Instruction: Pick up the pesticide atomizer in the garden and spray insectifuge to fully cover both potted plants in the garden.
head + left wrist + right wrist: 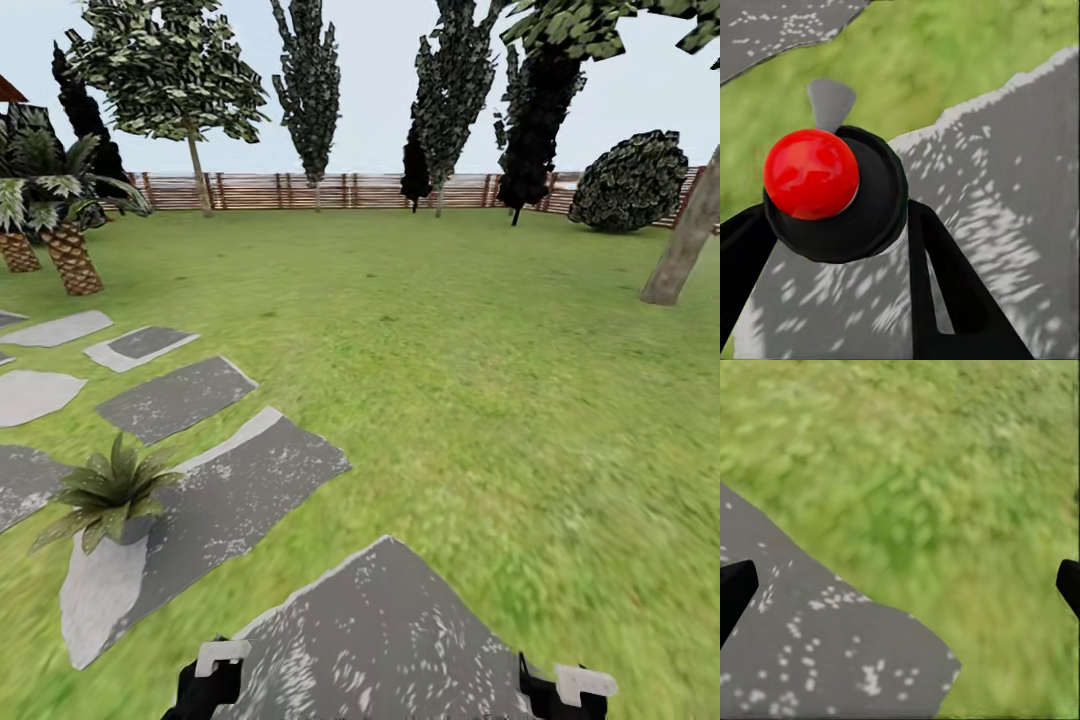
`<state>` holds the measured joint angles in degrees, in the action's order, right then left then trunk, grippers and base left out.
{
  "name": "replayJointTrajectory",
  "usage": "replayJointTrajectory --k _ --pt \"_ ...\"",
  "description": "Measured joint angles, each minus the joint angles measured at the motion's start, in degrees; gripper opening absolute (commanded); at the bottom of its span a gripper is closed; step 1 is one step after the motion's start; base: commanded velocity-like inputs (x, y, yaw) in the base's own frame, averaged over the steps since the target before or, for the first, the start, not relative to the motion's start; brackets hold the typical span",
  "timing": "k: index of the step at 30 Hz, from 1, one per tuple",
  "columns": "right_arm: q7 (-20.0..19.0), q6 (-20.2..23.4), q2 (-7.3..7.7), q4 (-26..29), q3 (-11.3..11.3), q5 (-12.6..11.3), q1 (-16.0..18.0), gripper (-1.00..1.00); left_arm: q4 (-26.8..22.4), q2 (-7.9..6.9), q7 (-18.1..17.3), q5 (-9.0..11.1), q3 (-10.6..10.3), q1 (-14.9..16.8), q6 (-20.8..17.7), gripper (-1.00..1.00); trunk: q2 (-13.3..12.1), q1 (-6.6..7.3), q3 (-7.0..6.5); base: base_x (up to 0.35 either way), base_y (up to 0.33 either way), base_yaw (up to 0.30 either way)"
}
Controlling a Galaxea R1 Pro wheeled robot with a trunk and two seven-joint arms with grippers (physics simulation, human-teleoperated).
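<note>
A potted plant (108, 495), a rosette of pointed green leaves in a small grey pot, sits on a long grey stepping stone (240, 500) in the garden lawn (480, 380). Just beyond that stone, more flat grey and pale slabs (175, 397) lead away toward two short palms (55, 215) with scaly brown trunks. Farther past the stone, a brown slatted fence (300, 190) closes the lawn, with tall dark trees (310, 80) in front of it and a rounded shrub (630, 182) off to the far side.

On the near side of the stone lies another dark speckled slab (380, 640), flanked by the robot's two arms at the lower edge of the head view. In the left wrist view, the left gripper (840, 240) has its black fingers (945, 277) closed around the pesticide atomizer (832, 195), a round black body topped with a glossy red ball, with a grey nozzle-like tab jutting past it; it hangs above the speckled slab and a strip of grass. In the right wrist view, the right gripper (900, 585) holds nothing, its fingertips (733, 585) spread wide apart above the edge of a grey slab and the grass.
</note>
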<state>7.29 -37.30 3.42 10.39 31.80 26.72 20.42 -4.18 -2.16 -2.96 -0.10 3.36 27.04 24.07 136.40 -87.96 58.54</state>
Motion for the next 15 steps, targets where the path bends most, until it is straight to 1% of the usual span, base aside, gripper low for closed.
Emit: replayJointTrajectory --k 5,12,15 --pt "0.0 0.0 0.01 0.0 0.0 0.0 0.0 1.0 0.0 -0.02 0.0 0.1 0.0 0.0 0.0 -1.0 0.0 0.0 0.0 -0.092 -0.27 -0.276" --pt "0.0 0.0 0.01 0.0 0.0 0.0 0.0 1.0 0.0 -0.14 0.1 0.2 0.0 0.0 -0.1 -1.0 0.0 -0.01 0.0 -0.158 -0.262 -0.276" --pt "0.0 0.0 0.01 0.0 0.0 0.0 0.0 1.0 0.0 -0.18 0.1 0.2 0.0 0.0 -0.1 -1.0 0.0 -0.01 0.0 -0.14 -0.19 -0.277"
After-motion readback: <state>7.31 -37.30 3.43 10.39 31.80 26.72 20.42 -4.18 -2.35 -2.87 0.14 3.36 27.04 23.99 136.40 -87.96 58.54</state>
